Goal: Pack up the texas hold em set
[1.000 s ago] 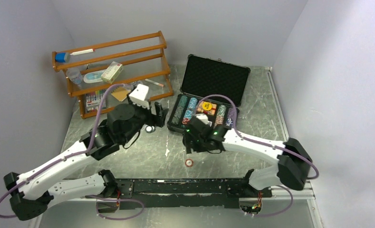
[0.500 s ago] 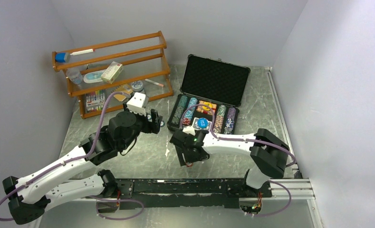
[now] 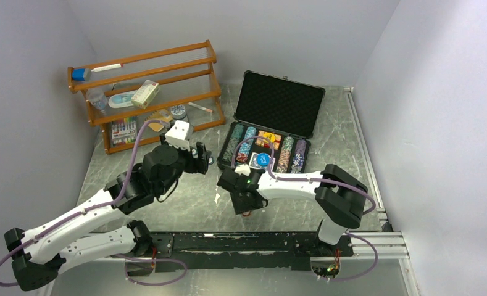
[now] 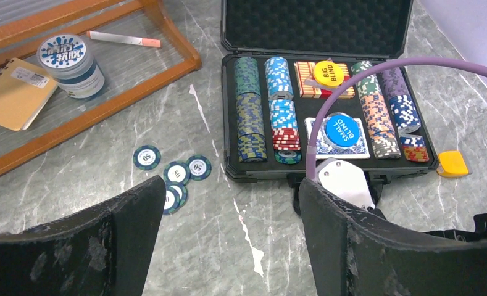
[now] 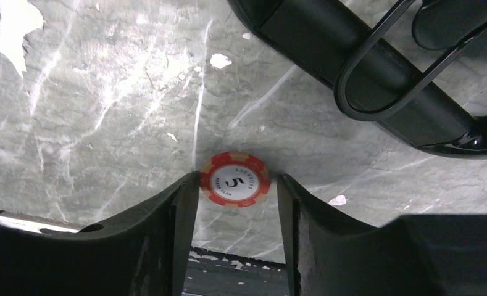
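- Down in the lower middle of the right wrist view, a red chip (image 5: pixel 234 179) marked 5 lies flat on the marble table (image 5: pixel 105 92).
- Right gripper (image 5: pixel 236 185) straddles it: jaws parted just wider than the chip, a sliver of table showing on the chip's right side, so nothing is clamped.
- Centre of the top view: the black case (image 3: pixel 279 106) sits with its lid raised.
- Its tray holds chip rows (image 4: pixel 251 117), two card decks (image 4: pixel 303 80), a big blind button (image 4: pixel 329 72) and a small blind button (image 4: pixel 344 130).
- Left of the case in the left wrist view, loose chips marked 50 (image 4: pixel 178 176) lie clustered on the table.
- Left gripper (image 4: pixel 228 191) hangs near them, jaws spread wide, empty.
- A yellow cube (image 4: pixel 452 164) sits by the case's lower right corner.
- A wooden rack (image 3: pixel 148 58) stands upper left.
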Available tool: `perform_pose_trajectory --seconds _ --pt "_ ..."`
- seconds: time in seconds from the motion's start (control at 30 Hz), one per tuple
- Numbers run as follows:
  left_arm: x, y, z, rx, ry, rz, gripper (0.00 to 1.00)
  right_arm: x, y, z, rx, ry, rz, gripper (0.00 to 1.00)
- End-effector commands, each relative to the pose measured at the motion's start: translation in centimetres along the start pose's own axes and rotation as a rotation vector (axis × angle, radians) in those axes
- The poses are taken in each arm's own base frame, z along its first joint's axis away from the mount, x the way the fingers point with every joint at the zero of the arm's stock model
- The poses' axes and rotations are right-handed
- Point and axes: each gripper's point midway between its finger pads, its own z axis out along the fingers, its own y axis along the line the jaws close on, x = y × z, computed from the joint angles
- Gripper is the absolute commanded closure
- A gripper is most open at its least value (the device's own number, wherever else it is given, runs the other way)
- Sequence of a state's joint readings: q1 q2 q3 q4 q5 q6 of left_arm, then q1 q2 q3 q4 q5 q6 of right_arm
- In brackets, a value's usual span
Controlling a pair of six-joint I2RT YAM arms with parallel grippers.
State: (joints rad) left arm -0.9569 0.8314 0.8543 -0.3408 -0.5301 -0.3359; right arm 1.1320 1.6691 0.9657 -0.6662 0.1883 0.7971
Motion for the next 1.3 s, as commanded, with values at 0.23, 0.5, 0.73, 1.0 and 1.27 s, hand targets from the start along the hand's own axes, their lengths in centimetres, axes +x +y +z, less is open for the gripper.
perform_pose_trajectory --seconds 0.23,0.5,0.73,1.0,1.27 --pt "0.8 0.0 0.4 -0.007 0.003 -0.061 0.15 -1.1 0.1 0.0 -0.001 -0.062 0.038 0.63" --pt "6.3 -2.7 2.0 0.119 0.088 -0.174 0.14 -4.5 -0.2 -3.1 -0.05 -0.213 0.153 0.61" --pt "10.9 -7.0 2.6 0.349 0.167 -0.308 0.2 -6.6 -1.1 -5.1 -0.144 -0.305 0.293 0.6" --pt "14.2 -10.6 2.6 0.556 0.208 -0.449 0.27 -8.2 -1.6 -6.1 -0.264 -0.361 0.485 0.59" --pt "14.8 -12.0 2.7 0.622 0.137 -0.547 0.36 -9.3 -1.0 -7.8 -0.423 -0.403 0.656 0.59"
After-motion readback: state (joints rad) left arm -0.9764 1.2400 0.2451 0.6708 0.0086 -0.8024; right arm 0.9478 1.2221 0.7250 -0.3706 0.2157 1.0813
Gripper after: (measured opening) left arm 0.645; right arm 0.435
